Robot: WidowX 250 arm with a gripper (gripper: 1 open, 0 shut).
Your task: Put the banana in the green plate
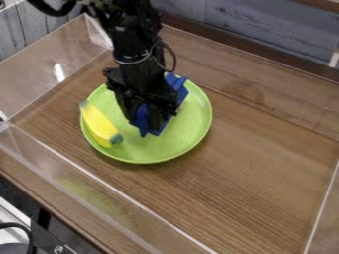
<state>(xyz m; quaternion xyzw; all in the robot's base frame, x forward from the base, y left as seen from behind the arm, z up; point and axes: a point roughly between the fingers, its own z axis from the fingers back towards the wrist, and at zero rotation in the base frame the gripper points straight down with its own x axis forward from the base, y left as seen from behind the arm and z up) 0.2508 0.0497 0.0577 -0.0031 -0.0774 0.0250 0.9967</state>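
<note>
The yellow banana [99, 125] lies inside the green plate [193, 137], on its left side, with a dark green tip pointing toward the front. A long blue block [173, 93] also lies in the plate, right of the banana. My gripper [142, 117] points straight down over the plate's middle, and its dark fingers are shut on the blue block's near end. It stands just right of the banana and does not hold it. The arm hides the plate's centre.
The plate sits on a wooden tabletop [252, 169] enclosed by low clear plastic walls [40, 149]. A grey wall runs along the back. Bare wood lies to the plate's right and front.
</note>
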